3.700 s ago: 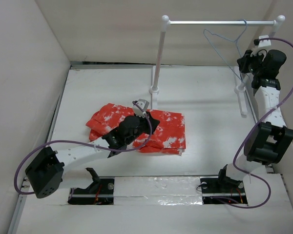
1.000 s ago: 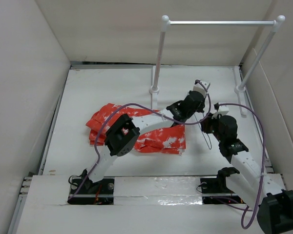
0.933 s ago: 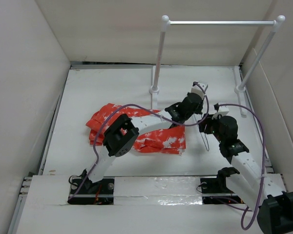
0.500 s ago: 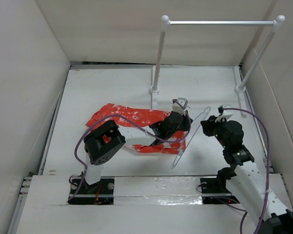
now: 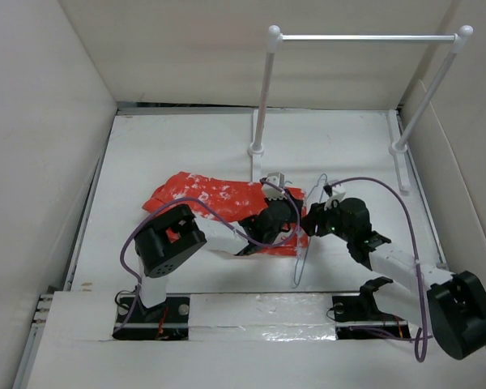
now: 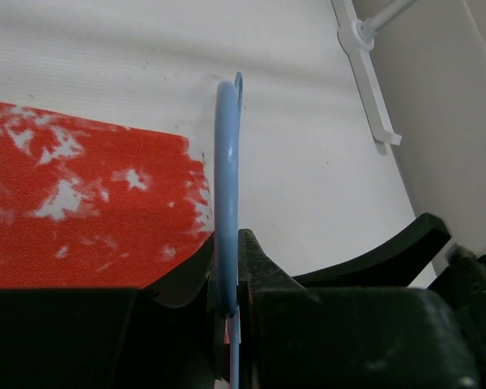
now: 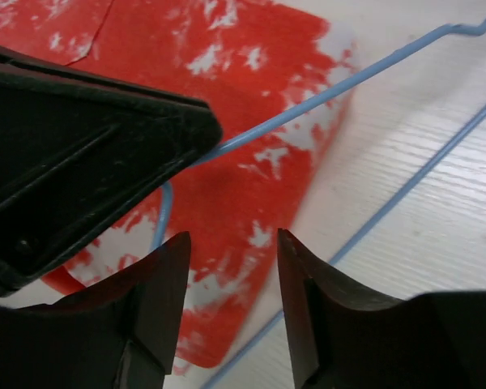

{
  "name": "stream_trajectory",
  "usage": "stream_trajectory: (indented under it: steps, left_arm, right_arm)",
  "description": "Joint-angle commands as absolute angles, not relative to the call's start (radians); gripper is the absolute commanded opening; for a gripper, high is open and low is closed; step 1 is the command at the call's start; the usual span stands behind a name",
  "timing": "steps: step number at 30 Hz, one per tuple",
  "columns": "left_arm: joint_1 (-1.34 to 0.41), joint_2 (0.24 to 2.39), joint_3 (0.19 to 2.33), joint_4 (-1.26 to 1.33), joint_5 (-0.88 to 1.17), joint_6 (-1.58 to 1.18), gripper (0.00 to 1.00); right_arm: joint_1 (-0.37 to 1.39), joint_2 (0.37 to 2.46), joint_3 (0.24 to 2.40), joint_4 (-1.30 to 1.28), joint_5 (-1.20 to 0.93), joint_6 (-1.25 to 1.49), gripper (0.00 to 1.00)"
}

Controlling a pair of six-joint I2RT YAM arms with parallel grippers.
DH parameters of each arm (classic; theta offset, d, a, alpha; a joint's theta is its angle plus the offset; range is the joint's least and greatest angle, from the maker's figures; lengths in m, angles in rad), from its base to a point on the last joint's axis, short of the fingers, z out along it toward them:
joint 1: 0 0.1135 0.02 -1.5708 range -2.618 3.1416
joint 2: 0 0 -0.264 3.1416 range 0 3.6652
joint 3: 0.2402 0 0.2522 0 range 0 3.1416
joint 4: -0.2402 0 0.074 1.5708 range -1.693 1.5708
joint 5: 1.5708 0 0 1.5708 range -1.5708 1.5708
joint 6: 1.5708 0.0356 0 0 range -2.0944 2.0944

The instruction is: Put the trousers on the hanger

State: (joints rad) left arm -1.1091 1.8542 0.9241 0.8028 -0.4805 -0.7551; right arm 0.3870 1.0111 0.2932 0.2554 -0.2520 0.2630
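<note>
**Beside the folded trousers (image 6: 81,203), hanger (image 6: 225,162) pinched and ready**

Beside the cloth's right edge, my left gripper (image 6: 229,275) is clamped on the hanger's thin wire. I judge this steadies the frame so a leg can be fed through. The trousers lie folded on the table (image 5: 178,146). My right gripper (image 7: 231,251) hovers close, fingers spread and empty, likely to lift cloth.

no text, label, brand, number or sign can be read in any view.
</note>
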Motion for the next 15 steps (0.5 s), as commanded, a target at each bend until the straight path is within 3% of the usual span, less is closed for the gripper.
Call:
stream_trajectory:
  steps: [1, 7, 15]
  left_arm:
    - [-1.115, 1.824, 0.933, 0.848, -0.574, -0.782, 0.0]
    - [-1.115, 1.841, 0.911, 0.857, -0.566, -0.773, 0.0]
    - [-1.106, 1.839, 0.888, 0.871, -0.551, -0.762, 0.0]
  right_arm:
    - [0.423, 1.077, 0.281, 0.437, -0.227, 0.316, 0.54]
    - [0.471, 1.227, 0.27, 0.538, -0.122, 0.367, 0.58]
    - [0.531, 1.212, 0.275, 0.506, -0.015, 0.374, 0.62]
